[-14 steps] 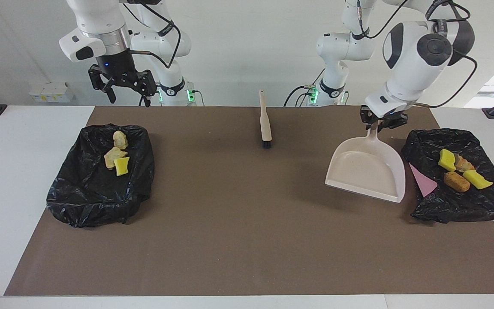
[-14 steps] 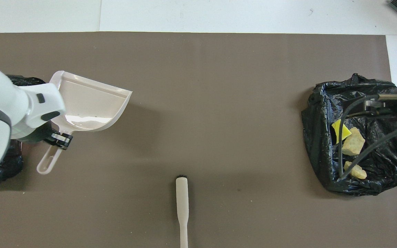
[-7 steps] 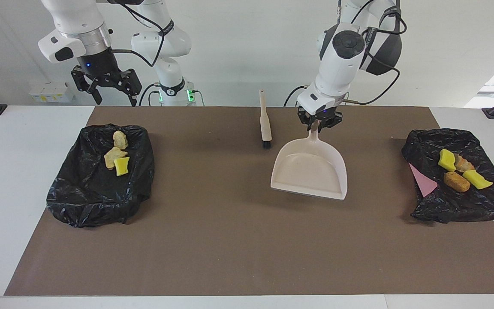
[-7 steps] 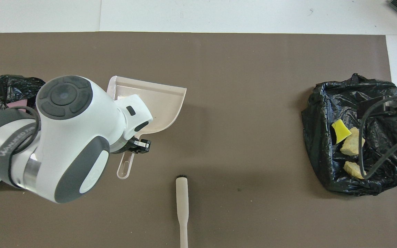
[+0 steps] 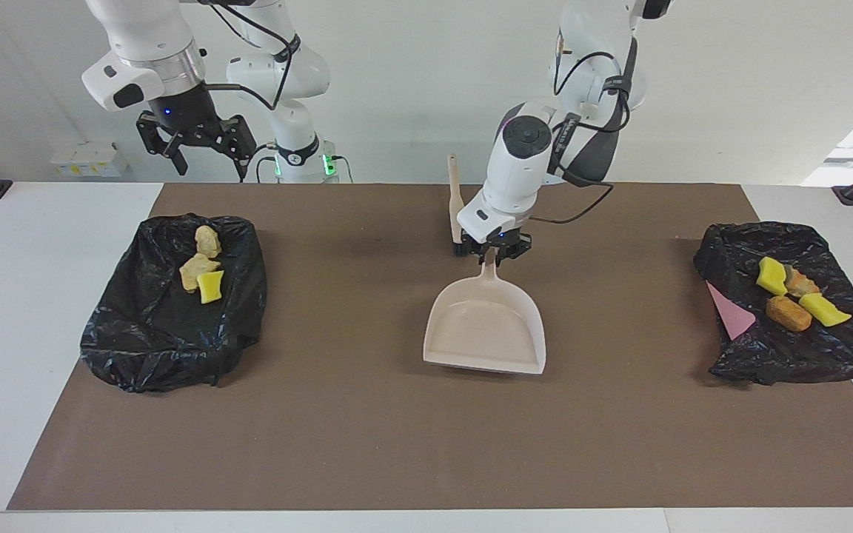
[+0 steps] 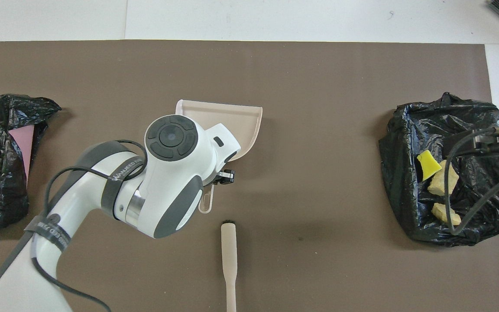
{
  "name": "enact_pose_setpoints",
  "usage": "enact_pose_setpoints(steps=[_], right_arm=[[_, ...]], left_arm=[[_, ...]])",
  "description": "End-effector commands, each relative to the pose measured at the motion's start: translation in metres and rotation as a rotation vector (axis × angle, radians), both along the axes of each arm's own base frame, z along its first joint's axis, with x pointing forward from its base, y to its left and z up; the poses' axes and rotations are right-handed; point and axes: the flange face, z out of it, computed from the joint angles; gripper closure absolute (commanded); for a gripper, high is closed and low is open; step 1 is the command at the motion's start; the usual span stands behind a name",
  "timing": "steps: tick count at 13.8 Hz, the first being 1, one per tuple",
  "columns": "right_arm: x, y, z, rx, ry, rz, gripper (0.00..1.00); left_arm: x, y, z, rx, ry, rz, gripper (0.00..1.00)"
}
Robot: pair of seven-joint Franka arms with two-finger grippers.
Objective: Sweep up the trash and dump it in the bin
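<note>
Holding the beige plastic dustpan [image 5: 487, 326] by its thin handle, my left hand [image 5: 494, 252] is clenched tight on it over the middle of the brown mat [image 5: 367, 437] on the desk. I think I hold it by the handle so the wide mouth points away from the robots and the pan stays flat. The pan looks empty.

My right hand [image 5: 197, 144] waits up in the air, its fingers spread wide and grasping nothing, above the black crinkly bag bin [image 5: 167, 333] at the right arm's end.

The trash is in the bins already. Three bits, a yellow sponge piece [image 5: 210, 286] and two tan chunks [image 5: 198, 270], lie in that bin. Four more bits lie in the other black bag bin [image 5: 789, 355] at the left arm's end, beside a pink sheet [image 5: 730, 314].

The long beige brush [image 5: 457, 211] lies flat on the mat, just beside my left hand.
</note>
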Motion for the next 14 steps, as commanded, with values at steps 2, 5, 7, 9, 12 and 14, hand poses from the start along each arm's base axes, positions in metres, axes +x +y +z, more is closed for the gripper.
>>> enact_pose_setpoints(steps=[2, 5, 7, 9, 12, 14], right_arm=[[-0.004, 0.004, 0.008, 0.018, 0.014, 0.027, 0.0], [-0.002, 0.004, 0.007, 0.021, 0.006, 0.026, 0.0], [-0.001, 0.004, 0.006, 0.023, 0.006, 0.026, 0.0], [-0.001, 0.004, 0.005, 0.024, 0.008, 0.028, 0.0], [-0.002, 0.006, 0.006, 0.024, 0.008, 0.031, 0.0], [-0.003, 0.005, 0.007, 0.021, 0.006, 0.029, 0.0]], left_arm=[[0.006, -0.022, -0.031, -0.045, -0.018, 0.05, 1.0], [0.009, -0.029, -0.051, -0.049, -0.027, 0.084, 1.0], [0.015, -0.018, -0.046, -0.045, -0.029, 0.117, 0.25], [0.025, 0.0, -0.027, -0.061, -0.042, 0.158, 0.0], [0.039, 0.028, 0.008, -0.084, -0.075, 0.201, 0.0], [0.06, 0.059, 0.027, -0.102, -0.11, 0.247, 0.0]])
